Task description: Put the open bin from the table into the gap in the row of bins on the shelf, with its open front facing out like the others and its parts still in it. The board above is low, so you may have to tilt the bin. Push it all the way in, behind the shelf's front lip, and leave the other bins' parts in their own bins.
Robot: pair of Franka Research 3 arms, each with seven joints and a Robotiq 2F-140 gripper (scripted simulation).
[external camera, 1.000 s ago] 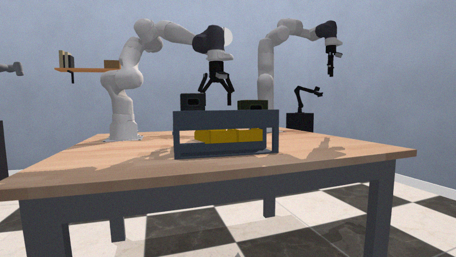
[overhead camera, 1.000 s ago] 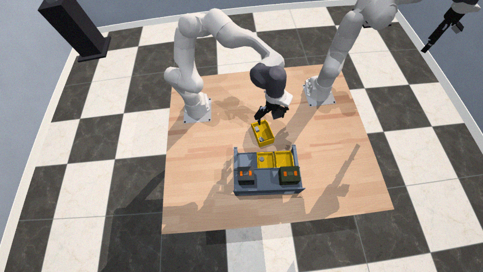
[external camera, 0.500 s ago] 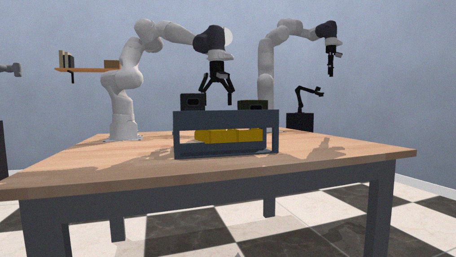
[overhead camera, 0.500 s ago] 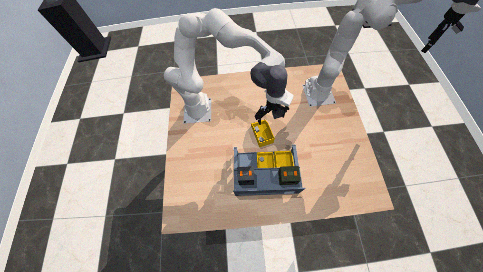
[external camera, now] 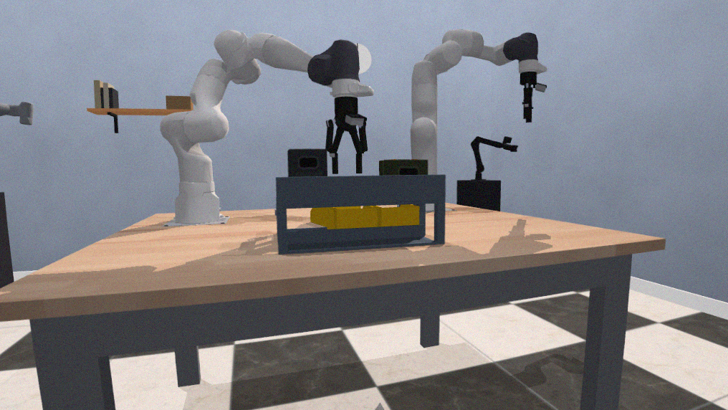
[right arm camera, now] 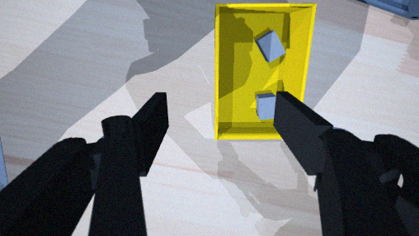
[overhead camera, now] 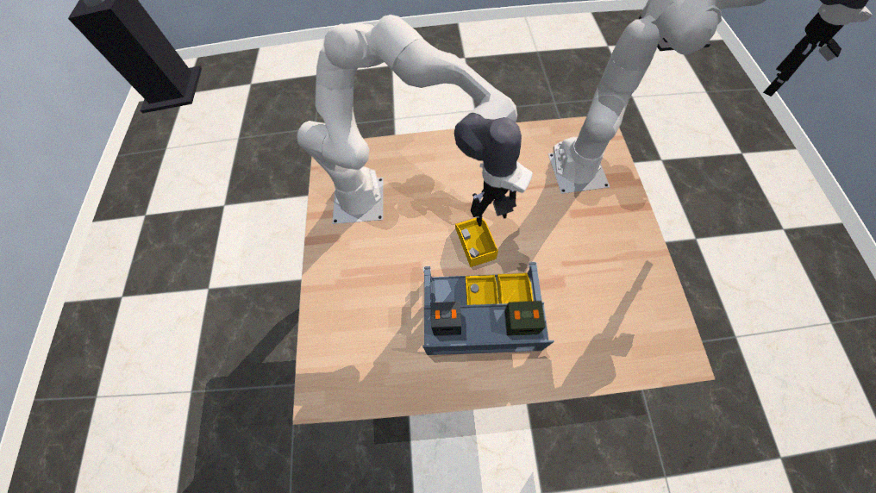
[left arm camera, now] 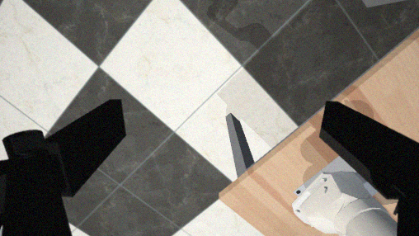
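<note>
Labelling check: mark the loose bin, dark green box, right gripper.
loose bin (overhead camera: pixel 482 240) (right arm camera: pixel 264 78): top, right wrist; inside floor
dark green box (overhead camera: pixel 528 322) (external camera: pixel 395 167): top, exterior; body
right gripper (overhead camera: pixel 491 218) (external camera: pixel 347 170) (right arm camera: pixel 221 107): top, exterior, right wrist; midway between fingertips

Right pincer (overhead camera: pixel 491 219) (external camera: pixel 347 170) (right arm camera: pixel 221 107) partway closed, its fingers nearer each other.
</note>
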